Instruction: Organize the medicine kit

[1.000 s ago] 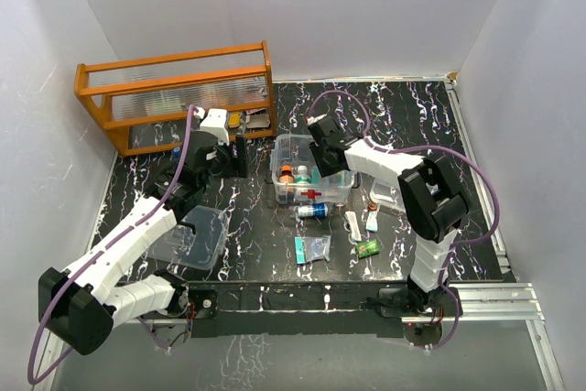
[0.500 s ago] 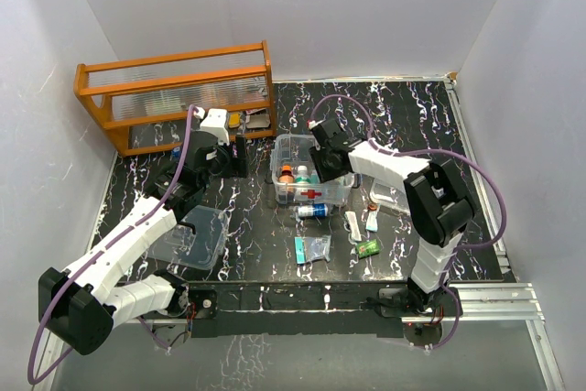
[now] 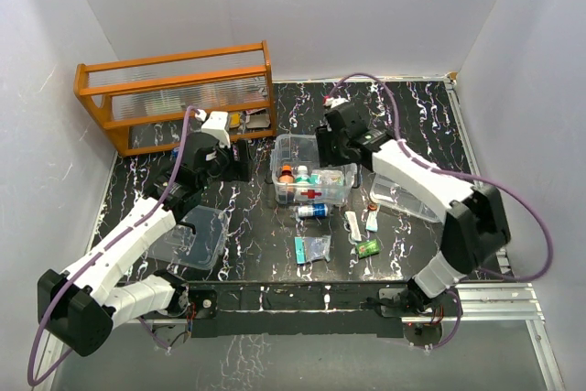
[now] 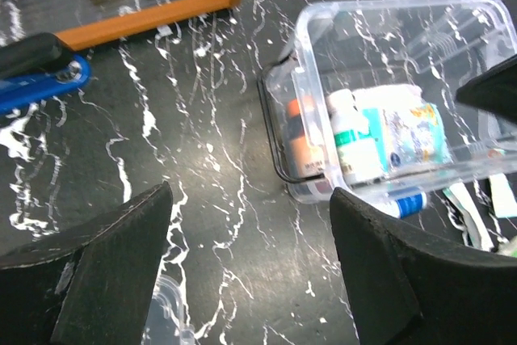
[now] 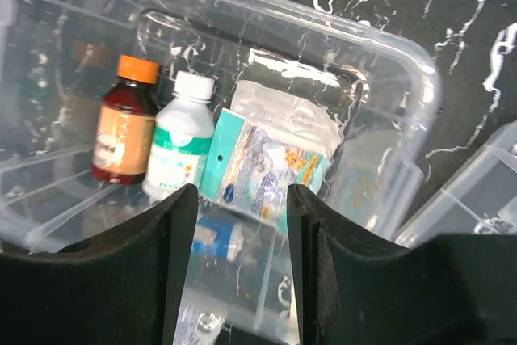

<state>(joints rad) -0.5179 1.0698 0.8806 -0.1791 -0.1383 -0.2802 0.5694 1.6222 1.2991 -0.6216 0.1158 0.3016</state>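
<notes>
The clear lid (image 3: 188, 237) is seen near left. At centre the open medicine kit (image 3: 316, 195) is placed, with the left gripper (image 4: 250, 199) spread wide and empty at its left and the right gripper (image 5: 241, 195) parted above it, nothing grasped; an orange rack (image 3: 174, 98) is set far left

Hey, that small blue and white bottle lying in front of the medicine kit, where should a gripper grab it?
Probably the middle of the bottle, coming from straight above. It lies on its side close along the medicine kit's front wall, so a sideways approach looks blocked. Close across its width.
</notes>
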